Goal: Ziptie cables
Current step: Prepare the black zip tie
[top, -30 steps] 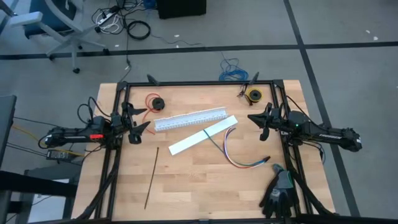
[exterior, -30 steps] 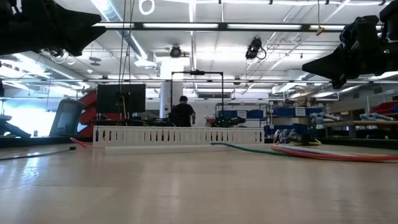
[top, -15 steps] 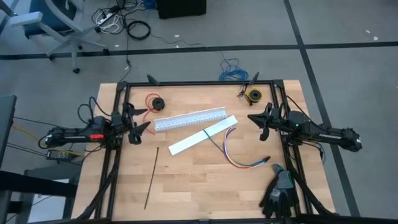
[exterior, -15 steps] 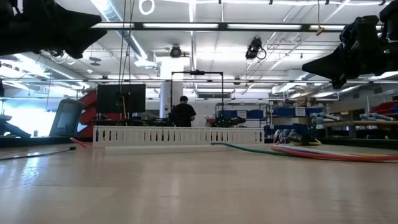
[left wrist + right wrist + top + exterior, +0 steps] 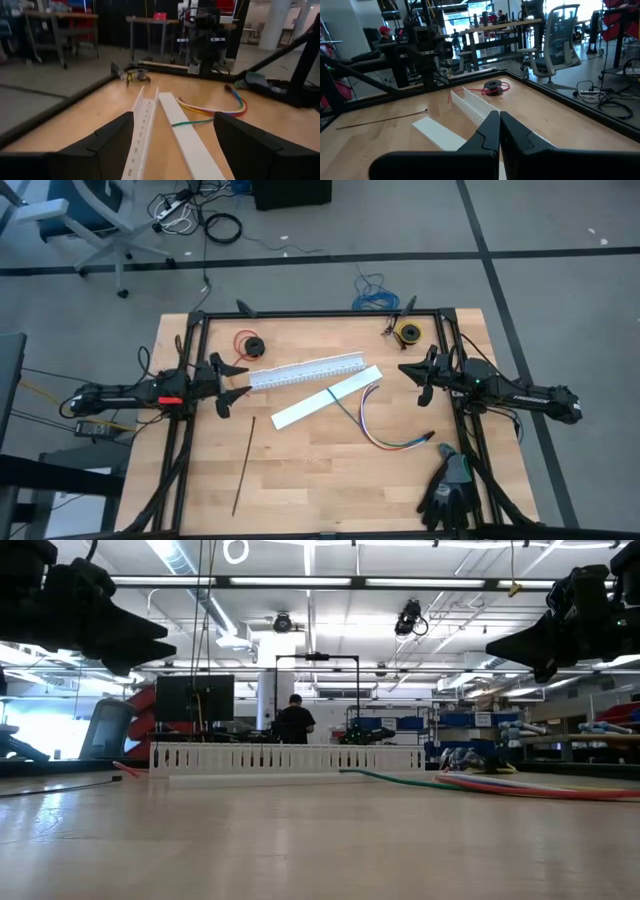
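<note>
The cables, a curved bundle of coloured wires, lie on the wooden table right of centre and show in the left wrist view as well. The ziptie, a thin dark strip, lies flat near the table's left front; the right wrist view has it too. My left gripper hangs open above the table's left side, pointing level toward the white channel. My right gripper is shut, held level above the table's right side. Neither gripper touches anything.
A white slotted channel and a flat white strip lie across the table's middle. A red wire spool sits far left, a yellow spool far right, and black gloves at the near right corner. A person stands far behind.
My left gripper has tipped downward until it points level, rolled somewhat, and sunk a little toward the table, with its fingers as far apart as before. My right arm has kept still. Nothing on the table has moved.
</note>
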Robot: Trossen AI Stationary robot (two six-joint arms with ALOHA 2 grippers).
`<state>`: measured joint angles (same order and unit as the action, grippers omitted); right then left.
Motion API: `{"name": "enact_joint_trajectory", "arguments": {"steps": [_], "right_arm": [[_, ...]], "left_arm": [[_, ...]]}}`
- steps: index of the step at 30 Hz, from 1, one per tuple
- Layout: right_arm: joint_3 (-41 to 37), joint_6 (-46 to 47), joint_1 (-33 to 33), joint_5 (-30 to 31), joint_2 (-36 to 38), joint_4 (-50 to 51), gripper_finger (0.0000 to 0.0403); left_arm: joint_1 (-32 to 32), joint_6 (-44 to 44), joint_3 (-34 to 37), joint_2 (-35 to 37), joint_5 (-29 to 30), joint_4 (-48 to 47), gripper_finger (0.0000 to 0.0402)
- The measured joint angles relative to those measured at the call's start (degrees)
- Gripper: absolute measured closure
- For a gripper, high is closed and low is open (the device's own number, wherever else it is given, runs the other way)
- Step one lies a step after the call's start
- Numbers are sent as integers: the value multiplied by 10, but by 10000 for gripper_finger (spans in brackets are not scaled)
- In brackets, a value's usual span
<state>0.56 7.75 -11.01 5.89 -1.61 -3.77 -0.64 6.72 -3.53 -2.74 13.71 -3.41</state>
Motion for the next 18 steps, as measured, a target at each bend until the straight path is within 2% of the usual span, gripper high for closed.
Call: {"name": "enact_joint_trajectory", "arguments": {"steps": [8,13,18], "right_arm": [[0,0,0,0,0,0,399],[0,0,0,0,0,0,399],[0,0,0,0,0,0,399]], "left_arm": [[0,69,-41,-112,16,-25,115],[0,105,-79,-215,40,-39,115],[0,174,-142,-323,51,-107,115]]}}
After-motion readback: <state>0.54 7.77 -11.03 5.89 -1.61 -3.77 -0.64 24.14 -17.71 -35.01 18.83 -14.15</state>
